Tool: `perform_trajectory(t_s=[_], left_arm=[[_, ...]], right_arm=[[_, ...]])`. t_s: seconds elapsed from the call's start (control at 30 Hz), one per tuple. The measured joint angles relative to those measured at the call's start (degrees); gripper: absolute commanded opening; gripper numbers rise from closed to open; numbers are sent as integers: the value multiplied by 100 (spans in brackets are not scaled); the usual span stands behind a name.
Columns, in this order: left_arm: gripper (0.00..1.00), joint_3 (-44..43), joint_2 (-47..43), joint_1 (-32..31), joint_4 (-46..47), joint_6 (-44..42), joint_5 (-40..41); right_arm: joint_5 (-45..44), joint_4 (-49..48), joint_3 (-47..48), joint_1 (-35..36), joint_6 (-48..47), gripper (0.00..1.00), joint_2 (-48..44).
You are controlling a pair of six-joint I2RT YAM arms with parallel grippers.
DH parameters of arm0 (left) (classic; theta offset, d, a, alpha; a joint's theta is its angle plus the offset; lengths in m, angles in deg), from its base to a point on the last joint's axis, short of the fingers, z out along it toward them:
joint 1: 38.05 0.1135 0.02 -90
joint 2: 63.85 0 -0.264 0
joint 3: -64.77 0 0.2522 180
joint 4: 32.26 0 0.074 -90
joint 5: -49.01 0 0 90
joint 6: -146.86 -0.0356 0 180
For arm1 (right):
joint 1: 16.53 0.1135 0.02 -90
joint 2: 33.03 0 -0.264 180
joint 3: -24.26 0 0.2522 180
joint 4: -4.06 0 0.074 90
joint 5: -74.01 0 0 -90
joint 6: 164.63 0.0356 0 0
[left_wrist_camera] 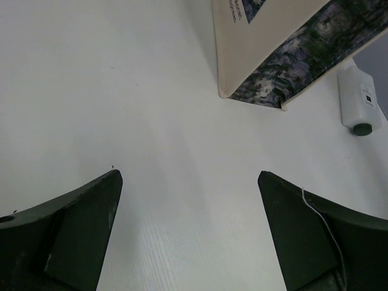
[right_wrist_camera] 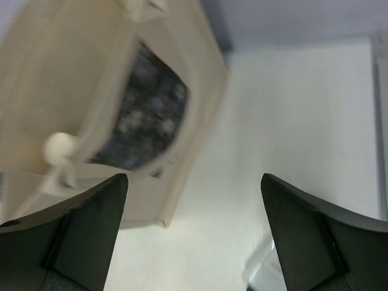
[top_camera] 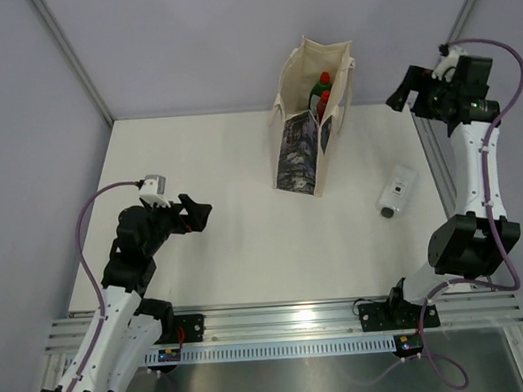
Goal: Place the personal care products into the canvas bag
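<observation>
The cream canvas bag (top_camera: 296, 154) stands upright at the back middle of the table, its dark printed panel facing the front. Red-capped bottles (top_camera: 323, 91) show inside its open top. A flat white bottle (top_camera: 396, 191) with a dark cap lies on the table right of the bag, also seen in the left wrist view (left_wrist_camera: 357, 97). My right gripper (top_camera: 404, 91) hangs open and empty high at the back right, right of the bag (right_wrist_camera: 151, 91). My left gripper (top_camera: 201, 216) is open and empty over the table's left half, pointing toward the bag (left_wrist_camera: 267, 54).
A metal rail (top_camera: 437, 159) runs along the table's right edge, near the white bottle. Grey walls close in the back and sides. In the right wrist view a pale bottle's edge (right_wrist_camera: 259, 276) shows blurred beside the right finger.
</observation>
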Motion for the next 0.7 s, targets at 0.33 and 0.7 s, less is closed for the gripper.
perform_trajectory(t_s=[0.33,0.7], left_arm=[[99,52,216,0,0,68,271],[99,59,234,0,-57,326,258]], right_arm=[[-1860,1325,-1637,-1001,962,100,1147],[-2474,1683,-1316,-334,1246,99,2188]])
